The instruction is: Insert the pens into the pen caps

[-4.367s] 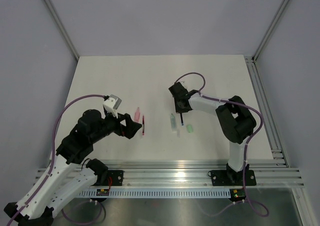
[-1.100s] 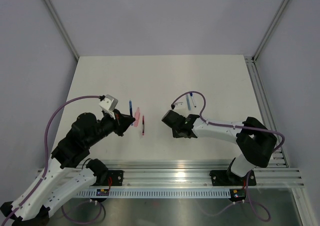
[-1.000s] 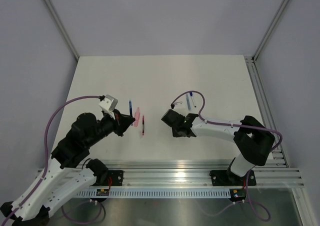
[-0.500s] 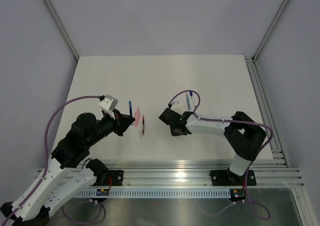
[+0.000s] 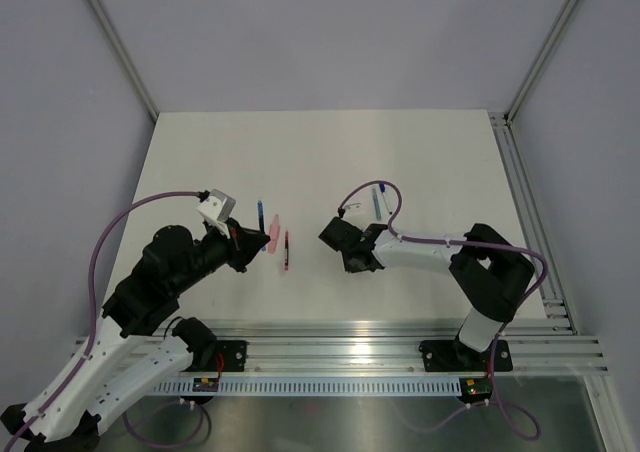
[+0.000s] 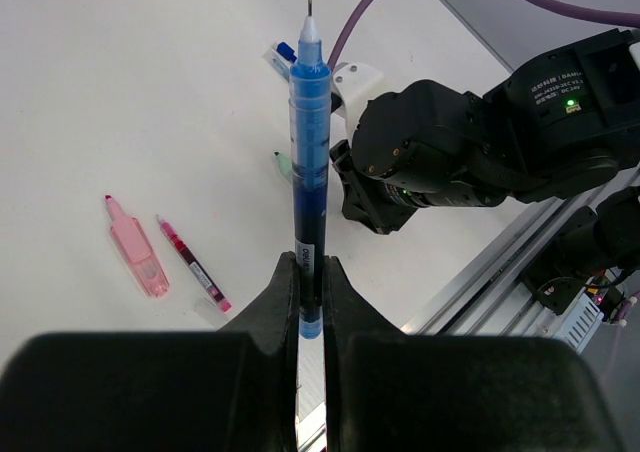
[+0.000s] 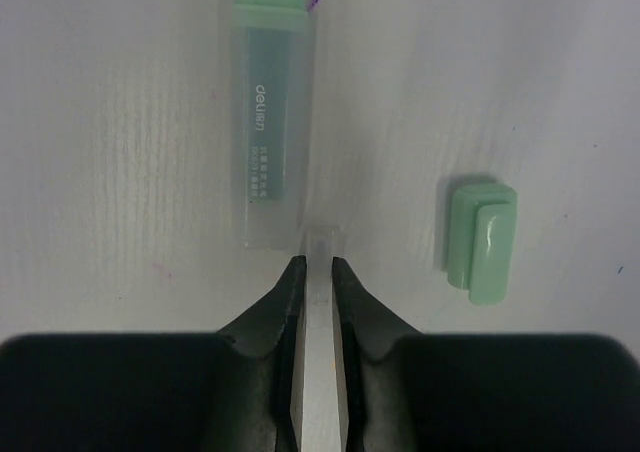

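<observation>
- The left gripper (image 6: 310,264) is clamped on the lower end of a blue pen (image 6: 308,152). It holds the pen upright above the table (image 5: 200,152), bare tip up.
- Just right of it, a pink highlighter (image 6: 135,257) and a red pen (image 6: 190,270) lie side by side on the table. They are close but apart, and nothing grips either one.
- Right of centre, the right gripper (image 7: 318,264) is down at the table. Its jaws stand only narrowly apart, with a pale piece (image 7: 320,242) between them.
- I cannot tell whether the jaws grip that piece yet. It may be a whitish cap, but too little of it shows to be sure.
- A green tube (image 7: 268,112) with a printed label lies just beyond the fingertips. Its near end is beside the pale piece.
- A small green cap (image 7: 482,240) lies apart to the right of the tube.
- Farther back, another pen (image 5: 377,204) lies by the right arm's cable. It is too small in the overhead view to tell whether it is capped.
- Progress, as I judge it: no pen is seen seated in a cap. One pen is in hand and a cap is perhaps being taken, so every insertion looks still to be done.
- Hidden: the right arm covers its own fingers and the green pieces in the overhead view. The lower end of the blue pen still shows between the left fingers.
</observation>
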